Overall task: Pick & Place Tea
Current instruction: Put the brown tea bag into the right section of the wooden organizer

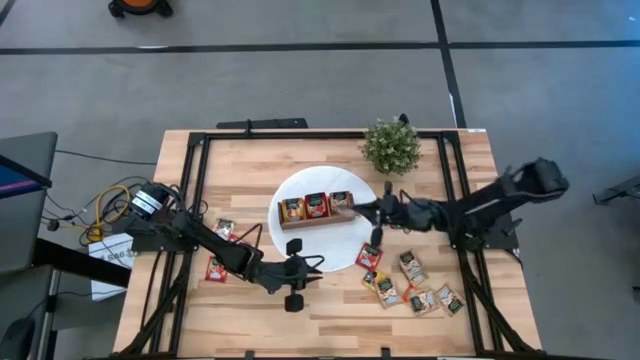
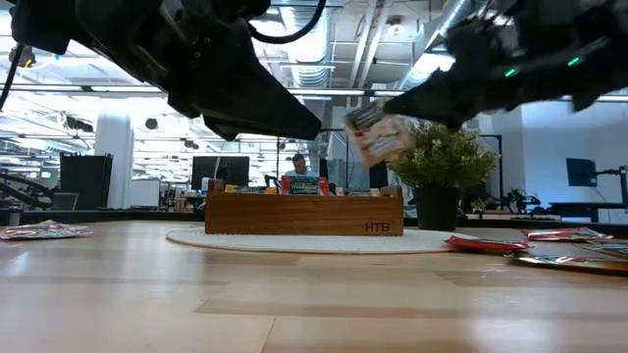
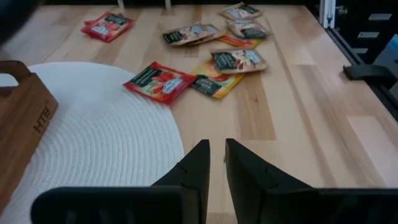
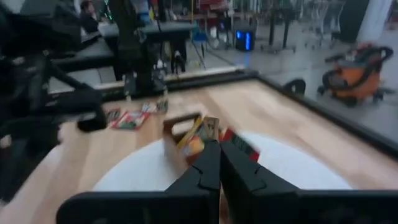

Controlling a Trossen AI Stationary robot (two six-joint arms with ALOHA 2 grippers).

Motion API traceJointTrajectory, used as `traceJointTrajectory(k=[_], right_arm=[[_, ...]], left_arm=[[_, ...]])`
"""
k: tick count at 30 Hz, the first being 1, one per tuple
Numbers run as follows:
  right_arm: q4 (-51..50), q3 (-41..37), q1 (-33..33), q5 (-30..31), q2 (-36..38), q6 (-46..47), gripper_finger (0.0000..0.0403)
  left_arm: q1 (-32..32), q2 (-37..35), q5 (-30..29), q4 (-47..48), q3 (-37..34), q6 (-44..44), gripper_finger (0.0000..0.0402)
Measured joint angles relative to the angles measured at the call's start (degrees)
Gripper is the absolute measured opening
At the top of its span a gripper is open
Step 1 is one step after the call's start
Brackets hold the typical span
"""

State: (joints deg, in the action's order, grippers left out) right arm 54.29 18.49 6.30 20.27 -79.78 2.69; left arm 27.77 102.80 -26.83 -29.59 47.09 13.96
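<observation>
One wooden box [image 1: 316,222] with three parts, tea in each. One white round mat [image 1: 300,190]. One small green plant [image 1: 392,146]. Two arms: one left gripper [image 1: 300,270], one right gripper [image 1: 375,210]. Three tea packets [image 1: 215,268] near the left edge of the table [image 1: 330,320]. About eight more [image 1: 410,268] near the right edge, some stacked, so hard to count. One tea packet [image 2: 378,132] up in the air.

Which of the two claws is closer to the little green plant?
The right. The right gripper hovers just in front of the plant, by the wooden box's end; the left gripper is farther, beyond the white mat.
</observation>
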Motion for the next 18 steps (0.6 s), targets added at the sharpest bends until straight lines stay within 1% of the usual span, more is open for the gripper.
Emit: traceJointTrajectory(k=[2,4,8,10,14,18], right_arm=[[6.1,0.0,-3.4,-3.5,-4.9,-1.2,0.0000],[9.8,0.0,-6.2,-5.3,-9.3,-1.1,0.0000],[14.2,0.2,-9.6,-5.4,-15.8,-0.2,0.0000],[15.9,1.0,-10.4,-5.7,-18.5,0.3,0.0000],[17.9,3.1,-10.5,-8.7,-22.7,0.3,0.0000],[18.2,4.6,-9.9,-8.8,-24.3,-0.1,0.0000]], left_arm=[[0.0,0.0,0.0,0.0,0.0,0.0,0.0041],[0.0,0.0,0.0,0.0,0.0,0.0,0.0041],[0.0,0.0,0.0,0.3,0.0,0.0,0.0041],[0.0,0.0,0.0,0.4,0.0,0.3,0.0041],[0.0,0.0,0.0,0.4,0.0,0.6,0.0041],[0.0,0.0,0.0,0.5,0.0,0.7,0.0041]])
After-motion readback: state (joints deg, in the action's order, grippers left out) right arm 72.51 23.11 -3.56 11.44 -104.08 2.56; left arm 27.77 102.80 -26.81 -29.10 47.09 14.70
